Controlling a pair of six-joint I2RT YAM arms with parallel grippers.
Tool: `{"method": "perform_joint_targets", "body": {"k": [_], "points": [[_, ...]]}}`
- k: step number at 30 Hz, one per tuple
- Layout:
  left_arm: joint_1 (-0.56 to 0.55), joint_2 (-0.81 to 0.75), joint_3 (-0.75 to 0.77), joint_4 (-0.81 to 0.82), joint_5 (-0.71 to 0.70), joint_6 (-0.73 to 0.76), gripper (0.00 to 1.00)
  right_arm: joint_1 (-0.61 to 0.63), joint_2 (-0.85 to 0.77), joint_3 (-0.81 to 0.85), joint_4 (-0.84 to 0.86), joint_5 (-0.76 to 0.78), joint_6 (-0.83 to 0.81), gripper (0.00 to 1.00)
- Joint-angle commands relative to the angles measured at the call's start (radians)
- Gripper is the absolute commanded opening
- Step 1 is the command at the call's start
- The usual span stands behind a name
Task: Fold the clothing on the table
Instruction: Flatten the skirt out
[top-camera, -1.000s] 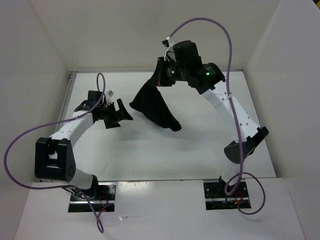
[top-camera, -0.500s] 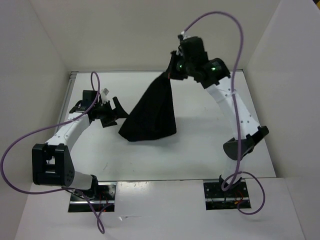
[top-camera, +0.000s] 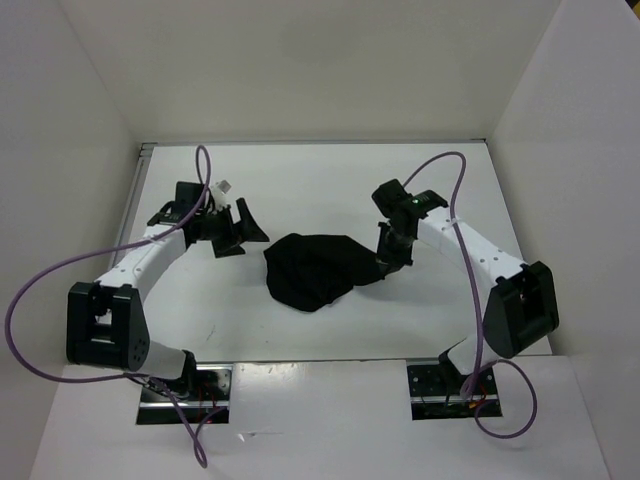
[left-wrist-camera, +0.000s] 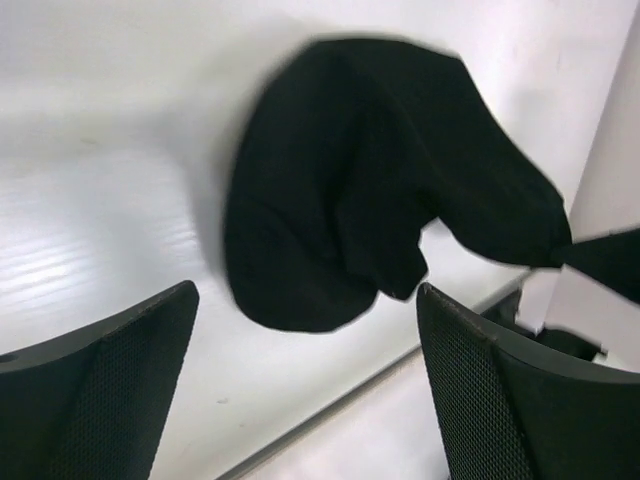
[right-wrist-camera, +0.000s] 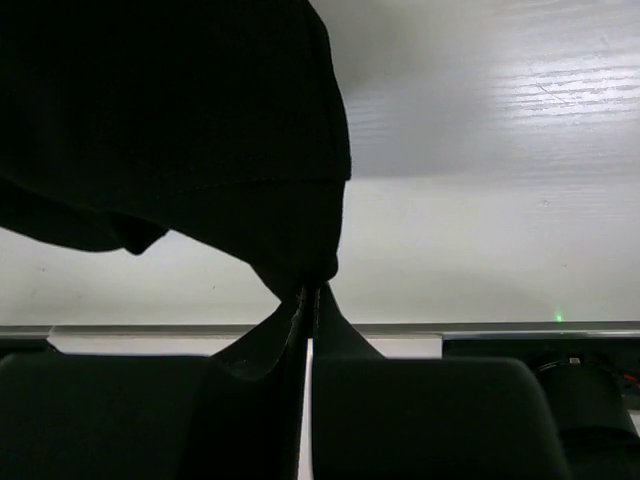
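The clothing (top-camera: 315, 270) lay heaped on the table (top-camera: 300, 190), between the two grippers. One edge of it sat pinched between the fingertips of the right gripper (top-camera: 383, 268), with the heap spreading ahead of them. It lay just ahead of the left gripper (top-camera: 248, 236), beyond its spread fingers (left-wrist-camera: 110, 390), not touching them.

The top view looks down from high behind the near edge over the whole table (top-camera: 300, 330), while both wrist views sit low and close, facing from opposite sides the mid-frame clothing (top-camera: 310, 272) that all three views share.
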Motion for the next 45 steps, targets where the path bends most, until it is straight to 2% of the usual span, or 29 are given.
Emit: {"method": "perform_joint_targets", "body": {"k": [1, 5, 7, 8, 9, 11, 12, 13, 14, 19, 24, 27, 30, 32, 34, 35, 37, 38, 40, 41, 44, 45], "points": [[-0.081, 0.027, -0.011, 0.011, 0.078, 0.040, 0.94, 0.007, 0.001, -0.041, 0.013, 0.039, 0.045, 0.00], [-0.161, 0.036, -0.032, -0.050, 0.038, 0.062, 0.91, 0.007, 0.029, -0.064, 0.024, 0.039, 0.045, 0.00], [-0.175, 0.077, -0.032, -0.061, 0.038, 0.072, 0.81, 0.020, 0.038, -0.064, 0.024, 0.012, 0.045, 0.00], [-0.184, 0.096, -0.032, -0.070, 0.038, 0.083, 0.73, 0.032, 0.038, -0.073, 0.024, -0.007, 0.045, 0.00], [-0.195, 0.140, -0.022, -0.070, 0.028, 0.083, 0.51, 0.033, 0.038, -0.073, 0.024, -0.007, 0.045, 0.00], [-0.206, 0.229, -0.022, -0.059, 0.028, 0.074, 0.31, 0.042, 0.038, -0.073, 0.033, -0.016, 0.045, 0.00], [-0.206, 0.261, -0.009, -0.039, 0.028, 0.074, 0.26, 0.042, 0.038, -0.073, 0.033, -0.028, 0.054, 0.00], [-0.216, 0.296, 0.007, -0.030, 0.028, 0.060, 0.24, 0.042, 0.038, -0.073, 0.033, -0.028, 0.054, 0.00], [-0.216, 0.362, 0.023, -0.016, 0.028, 0.060, 0.17, 0.051, 0.038, -0.073, 0.042, -0.039, 0.054, 0.00], [-0.216, 0.518, 0.147, -0.004, -0.044, 0.004, 0.08, 0.060, 0.007, -0.093, 0.042, -0.059, 0.086, 0.00], [-0.141, 0.654, 0.377, -0.028, -0.103, -0.026, 0.07, 0.069, -0.019, -0.124, 0.093, -0.093, 0.097, 0.00], [-0.098, 0.735, 0.577, -0.120, -0.187, 0.009, 0.07, 0.069, -0.004, -0.124, 0.136, -0.093, 0.107, 0.00], [-0.071, 0.734, 0.643, -0.133, -0.187, 0.009, 0.10, 0.069, 0.018, -0.124, 0.164, -0.093, 0.108, 0.00], [-0.058, 0.678, 0.623, -0.133, -0.172, 0.023, 0.18, 0.069, 0.031, -0.124, 0.180, -0.093, 0.108, 0.00], [-0.058, 0.583, 0.566, -0.118, -0.087, 0.035, 0.46, 0.069, 0.044, -0.124, 0.193, -0.079, 0.108, 0.00], [-0.058, 0.543, 0.522, -0.099, -0.050, 0.036, 0.56, 0.069, 0.056, -0.124, 0.193, -0.070, 0.108, 0.00], [-0.081, 0.423, 0.372, -0.041, 0.013, 0.026, 0.67, 0.060, 0.065, -0.124, 0.193, -0.045, 0.098, 0.00], [-0.097, 0.388, 0.324, -0.026, 0.056, 0.007, 0.69, 0.050, 0.074, -0.113, 0.184, -0.045, 0.085, 0.00], [-0.140, 0.326, 0.224, 0.036, 0.116, -0.030, 0.69, 0.036, 0.075, -0.104, 0.184, -0.045, 0.074, 0.00], [-0.153, 0.279, 0.124, 0.089, 0.161, -0.078, 0.62, 0.027, 0.075, -0.079, 0.174, -0.036, 0.060, 0.00], [-0.216, 0.232, -0.013, 0.168, 0.173, -0.144, 0.39, -0.013, 0.084, -0.036, 0.150, -0.027, 0.034, 0.00], [-0.238, 0.232, -0.028, 0.183, 0.173, -0.173, 0.35, -0.013, 0.084, -0.027, 0.150, -0.016, 0.020, 0.00]]}}
